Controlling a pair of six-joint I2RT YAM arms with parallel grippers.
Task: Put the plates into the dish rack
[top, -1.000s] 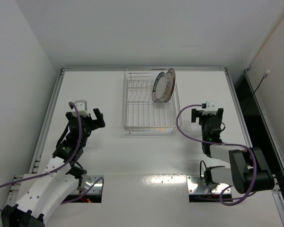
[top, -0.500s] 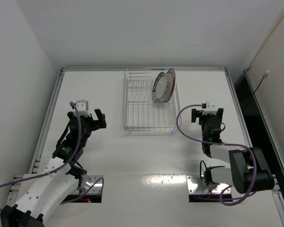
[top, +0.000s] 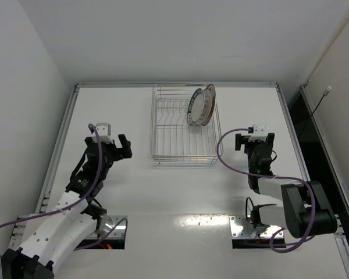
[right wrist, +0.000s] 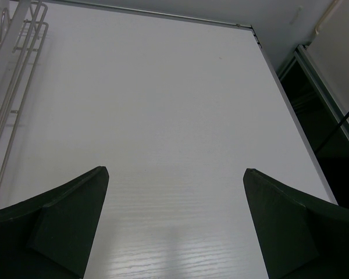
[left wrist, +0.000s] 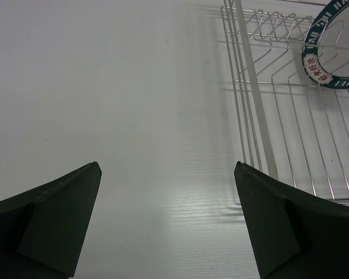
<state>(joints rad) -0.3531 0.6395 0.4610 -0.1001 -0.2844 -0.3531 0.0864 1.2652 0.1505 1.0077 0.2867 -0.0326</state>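
Silver wire dish rack mid-bench holds the plates on edge in its far-right corner, far-left of the right hand and nearer it than the left hand; both hands spread wide, empty.

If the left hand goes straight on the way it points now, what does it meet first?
Probably bare table, just left of the dish rack. The rack's side rail lies right of where the left hand points, though depth is unclear.
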